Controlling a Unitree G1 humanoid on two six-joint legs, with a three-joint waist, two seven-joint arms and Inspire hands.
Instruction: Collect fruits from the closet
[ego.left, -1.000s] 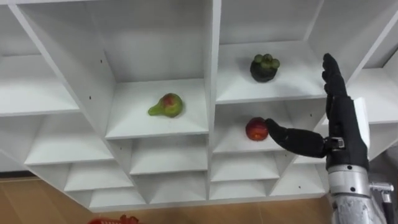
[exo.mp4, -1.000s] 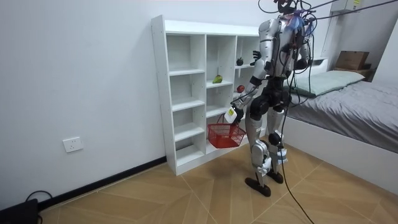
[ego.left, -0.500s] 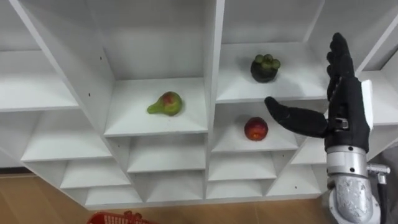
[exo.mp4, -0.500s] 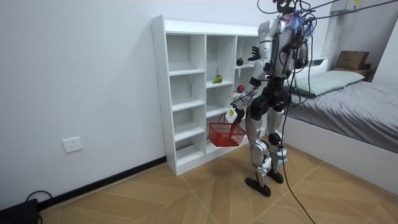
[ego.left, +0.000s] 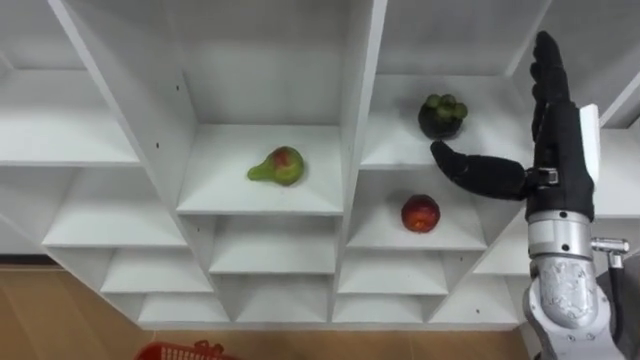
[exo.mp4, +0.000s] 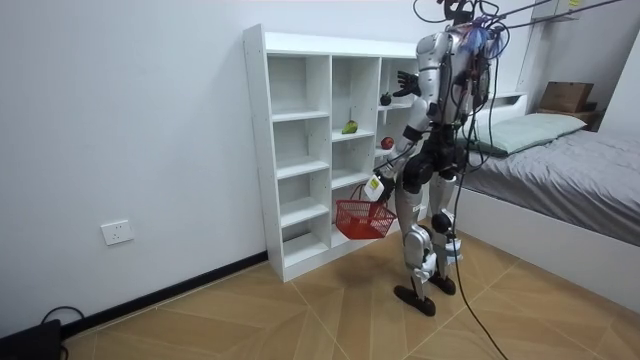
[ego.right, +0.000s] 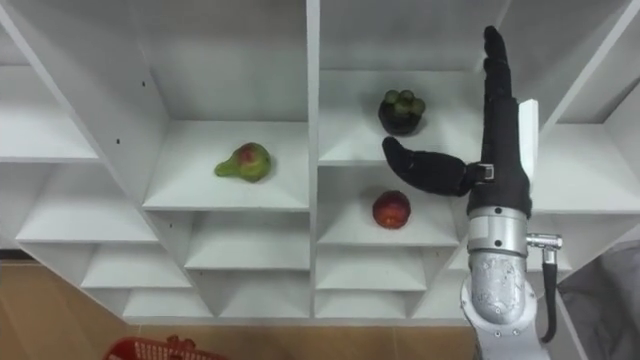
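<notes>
- The mangosteen (ego.left: 443, 115), dark with a green cap, sits on a shelf in the upper right of the left eye view, in the compartment right of the closet's (ego.left: 363, 100) middle upright.
- The red fruit (ego.left: 420, 213) lies one shelf lower in the same column, right of centre in the frame.
- The pear (ego.left: 281, 165), green with a red blush, lies on its side left of the upright, near the frame's centre, with its narrow end pointing left.
- The right hand (ego.left: 556, 150) rises from the lower right of the frame and is spread wide. Its fingers are straight and point up along the right edge, and it holds nothing.
- Its thumb (ego.left: 470, 170) juts left across the front of the shelf edge. The tip is just below the mangosteen and above the red fruit, and appears to touch neither.
- The basket's (ego.left: 185, 351) red rim shows at the bottom edge, left of centre.
- In the room view the robot stands upright facing the closet, with its right arm raised to the upper shelves.
- There the left hand (exo.mp4: 372, 186) is held low at hip height. It is closed on the basket's handle, and the basket hangs below it in front of the lower shelves.
- A bed (exo.mp4: 560, 150) stands at the room view's right, behind the robot.
</notes>
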